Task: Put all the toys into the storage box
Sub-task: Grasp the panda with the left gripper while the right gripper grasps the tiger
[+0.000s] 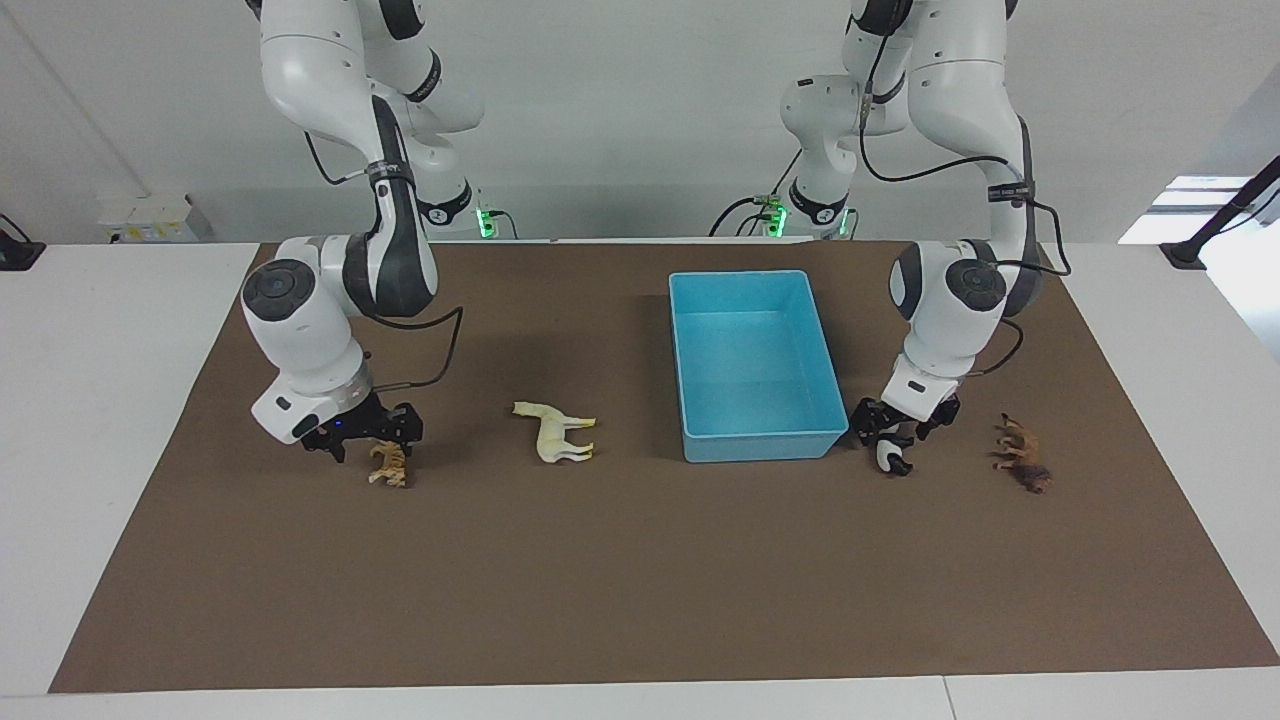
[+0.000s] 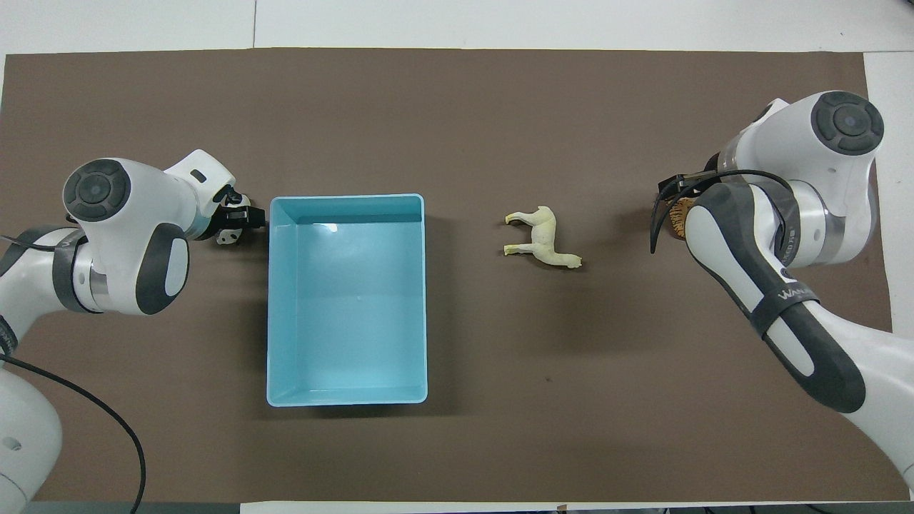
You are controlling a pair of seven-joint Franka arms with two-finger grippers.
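Left pincer [image 1: 893,431] low, open, right pincer [image 1: 366,442] low, open

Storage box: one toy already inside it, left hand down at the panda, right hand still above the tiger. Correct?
Not quite. The storage box is empty in the overhead view; none of the toys is in it yet. The rest holds: the left hand is down at the panda beside the box, and the right hand is still above the tiger.
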